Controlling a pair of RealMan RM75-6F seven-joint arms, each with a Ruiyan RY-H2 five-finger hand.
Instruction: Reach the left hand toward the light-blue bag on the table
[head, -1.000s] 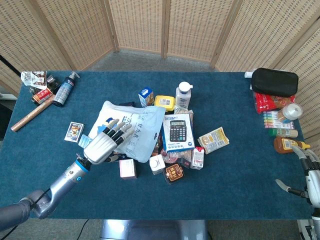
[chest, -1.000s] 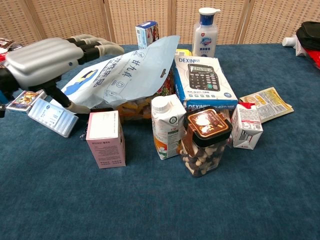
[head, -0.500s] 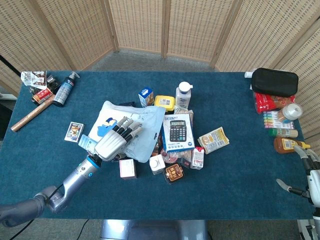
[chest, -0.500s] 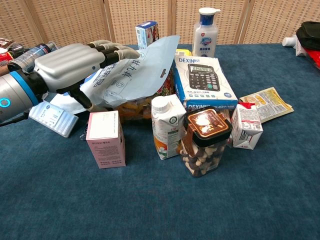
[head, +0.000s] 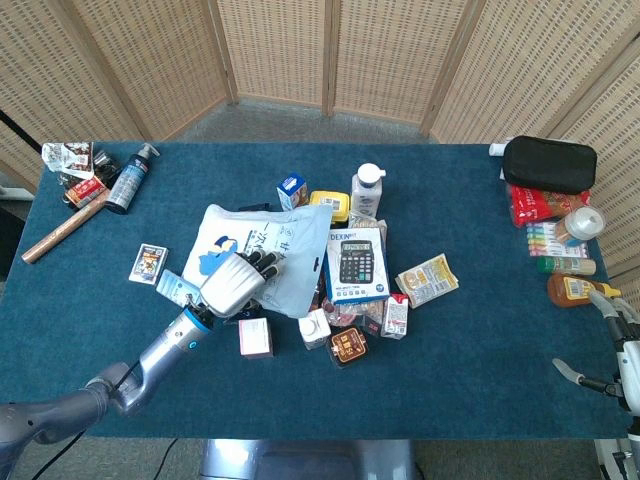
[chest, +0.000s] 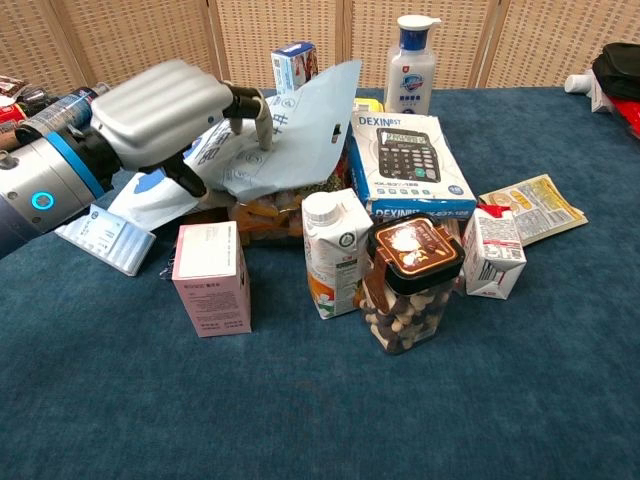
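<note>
Fingers (head: 265, 263) of the left hand (head: 236, 283) curl down onto the light-blue bag (head: 262, 250), which lies mid-desk (head: 480, 340) left of the calculator box (head: 356, 266); the right hand (head: 618, 350) shows at the desk's edge, fingers apart. From the chest, the left hand (chest: 165, 110) presses bent fingers (chest: 250, 105) into the bag (chest: 290, 135), above the pink carton (chest: 211, 279).

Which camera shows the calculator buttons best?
The chest view: the calculator box is big and close there, so its printed keys and name are easy to see. The head view shows the same box from above, whole but small, with tiny keys.
</note>
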